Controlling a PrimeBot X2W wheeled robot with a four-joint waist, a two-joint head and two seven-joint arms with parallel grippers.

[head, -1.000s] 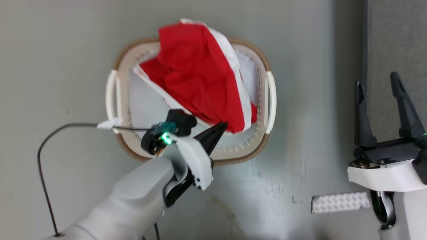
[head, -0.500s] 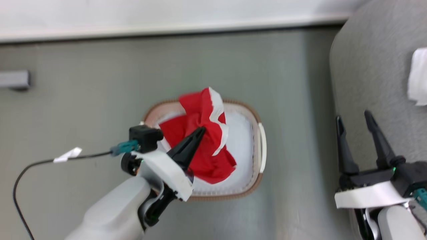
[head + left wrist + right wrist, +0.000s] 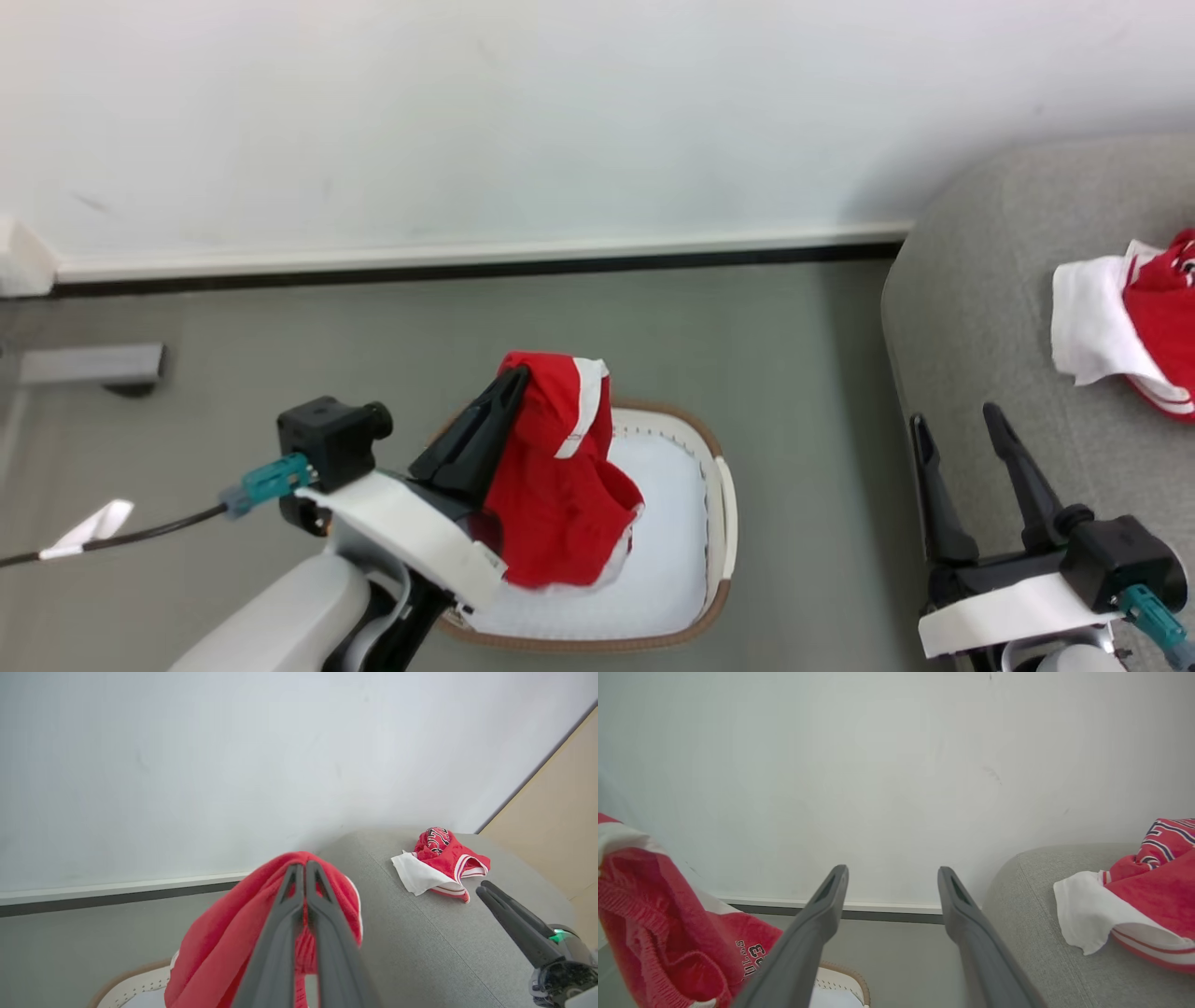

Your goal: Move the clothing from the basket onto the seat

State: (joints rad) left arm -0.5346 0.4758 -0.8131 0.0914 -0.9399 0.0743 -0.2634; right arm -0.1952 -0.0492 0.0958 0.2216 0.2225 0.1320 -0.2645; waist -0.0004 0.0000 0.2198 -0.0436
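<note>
Jaws: left clamped on cloth, right spread and empty

Red garment (image 3: 560, 476) is pinched near the tips of the left gripper (image 3: 515, 378), whose fingers are pressed flat together. The cloth drapes over them and hangs down over the basket (image 3: 721, 504). Its lower edge sits at or near the white lining; contact is unclear.

The left arm comes up from the lower left of the head view, fingers angled up and right, over the basket's left half.

A second red-and-white garment (image 3: 1134, 327) lies bunched on the seat (image 3: 980, 327), right of the basket.

The right gripper (image 3: 955, 420) sits at the seat's near edge with its fingers pointing up the view, wide apart and touching nothing.

The basket stands on grey floor (image 3: 373, 373) near the seat, with a white wall (image 3: 560, 112) behind.
</note>
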